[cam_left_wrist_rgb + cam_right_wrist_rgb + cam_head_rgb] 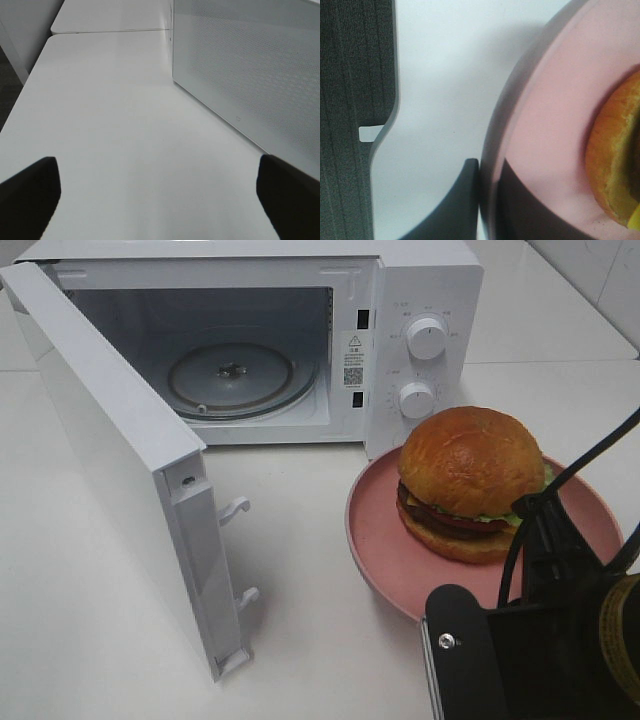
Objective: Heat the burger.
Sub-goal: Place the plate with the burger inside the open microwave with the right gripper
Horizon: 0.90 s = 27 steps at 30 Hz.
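Note:
The burger point(470, 475), with a glossy golden bun, dark patty, tomato and lettuce, sits on a pink plate point(380, 540) to the right of the microwave's front. My right gripper point(487, 165) is shut on the plate's near rim point(495, 125), one finger outside it and one on the plate's inner surface, beside the burger point(615, 170). In the high view the right arm point(540, 640) hides that grip. My left gripper point(160, 200) is open over bare table, its fingers point(30, 195) wide apart, with nothing between them.
The white microwave point(420, 300) stands at the back with its door point(110, 440) swung fully open toward the front left and the glass turntable point(230, 375) bare. The door's outer face point(250, 75) is close on one side of my left gripper. The table edge point(385, 125) runs near the plate.

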Each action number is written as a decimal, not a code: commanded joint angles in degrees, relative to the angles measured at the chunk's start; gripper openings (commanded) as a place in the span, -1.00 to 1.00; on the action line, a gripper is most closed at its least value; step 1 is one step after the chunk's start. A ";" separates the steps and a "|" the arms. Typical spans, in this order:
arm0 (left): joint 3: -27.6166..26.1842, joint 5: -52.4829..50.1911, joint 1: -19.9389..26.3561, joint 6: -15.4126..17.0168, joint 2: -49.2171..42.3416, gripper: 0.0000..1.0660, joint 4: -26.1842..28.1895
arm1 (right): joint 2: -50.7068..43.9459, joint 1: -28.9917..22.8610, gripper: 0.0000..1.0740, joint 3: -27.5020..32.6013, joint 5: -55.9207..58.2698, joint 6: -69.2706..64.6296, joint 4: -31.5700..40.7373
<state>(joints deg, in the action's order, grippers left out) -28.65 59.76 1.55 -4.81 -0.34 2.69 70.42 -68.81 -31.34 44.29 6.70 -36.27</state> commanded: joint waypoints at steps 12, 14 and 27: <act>0.11 -0.17 0.06 0.17 -1.09 0.87 -0.17 | -0.40 0.06 -0.99 0.11 -6.47 14.09 -3.15; 0.11 -0.17 0.06 0.17 -1.09 0.87 -0.17 | -0.40 0.06 -0.99 0.11 -7.10 15.01 -3.15; 0.11 -0.17 0.06 0.17 -1.09 0.87 -0.17 | -0.40 5.61 -0.99 0.11 -13.64 26.59 -2.69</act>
<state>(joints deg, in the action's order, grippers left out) -28.65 59.76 1.55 -4.81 -0.34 2.69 70.47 -64.29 -31.28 32.49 30.83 -36.50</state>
